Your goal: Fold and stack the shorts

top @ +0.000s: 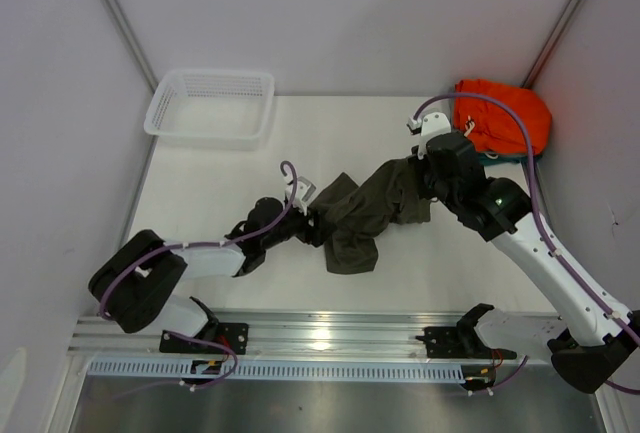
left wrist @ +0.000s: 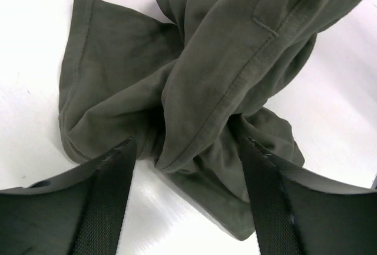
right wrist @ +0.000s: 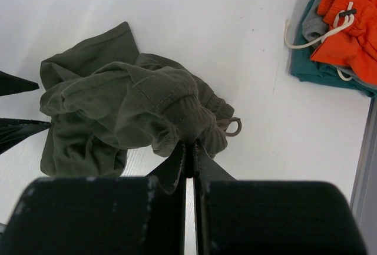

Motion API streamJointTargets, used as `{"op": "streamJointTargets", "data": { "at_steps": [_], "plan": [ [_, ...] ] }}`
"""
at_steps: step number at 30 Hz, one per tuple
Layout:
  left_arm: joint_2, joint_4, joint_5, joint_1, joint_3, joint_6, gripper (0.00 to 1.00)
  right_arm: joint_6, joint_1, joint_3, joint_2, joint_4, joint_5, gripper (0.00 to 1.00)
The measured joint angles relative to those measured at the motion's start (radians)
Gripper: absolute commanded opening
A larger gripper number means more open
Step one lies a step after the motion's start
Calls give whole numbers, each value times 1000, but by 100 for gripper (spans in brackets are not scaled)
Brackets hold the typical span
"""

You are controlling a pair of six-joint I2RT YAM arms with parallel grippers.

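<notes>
**Olive shorts bunched mid-counter, pinched at one end**

The shorts (top: 365, 215) lie crumpled near the middle of the white counter (top: 240, 173), twisted into a rope-like bundle that runs from the left arm up toward the right arm. One leg fans out flat toward the near edge.

The right fingers (right wrist: 177, 166) are pressed together on a gathered knot of the waistband. A loop of the drawstring (right wrist: 234, 126) pokes out just beside that grip.

The left fingers (left wrist: 112, 184) stand apart at the other end of the bundle. A thick fold of the cloth runs between them, and neither finger is clamped on it.

A white mesh basket (top: 212, 105) sits at the far left corner of the counter. At the far right corner bright orange shorts (top: 505, 113) rest on a teal garment (right wrist: 318, 69), well apart from the olive pair.
</notes>
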Motion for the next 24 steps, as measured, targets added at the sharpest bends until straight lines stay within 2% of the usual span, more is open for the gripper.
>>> {"op": "streamJointTargets", "data": {
  "at_steps": [2, 7, 9, 10, 11, 13, 19, 24],
  "plan": [
    [23, 3, 2, 0, 15, 3, 56, 0, -1, 0, 0, 2, 0, 0],
    [63, 17, 3, 0, 33, 11, 50, 3, -8, 0, 0, 5, -10, 0],
    [93, 19, 3, 0, 47, 10, 41, 7, -13, 0, 0, 7, -15, 0],
    [111, 20, 3, 0, 57, 11, 34, 10, -15, -1, 0, 11, -17, 0],
    [129, 20, 3, 0, 67, 10, 16, 11, -17, -2, 0, 13, -19, 0],
    [158, 21, 3, 0, 84, 5, 0, 18, -27, -3, 0, 19, -26, 0],
    [164, -34, -10, 0, 130, 11, 0, 63, -114, -5, 0, 61, -70, 0],
    [76, -312, -90, -1, 294, 20, 0, 147, -267, 1, 29, 133, -199, 0]
  ]
}}
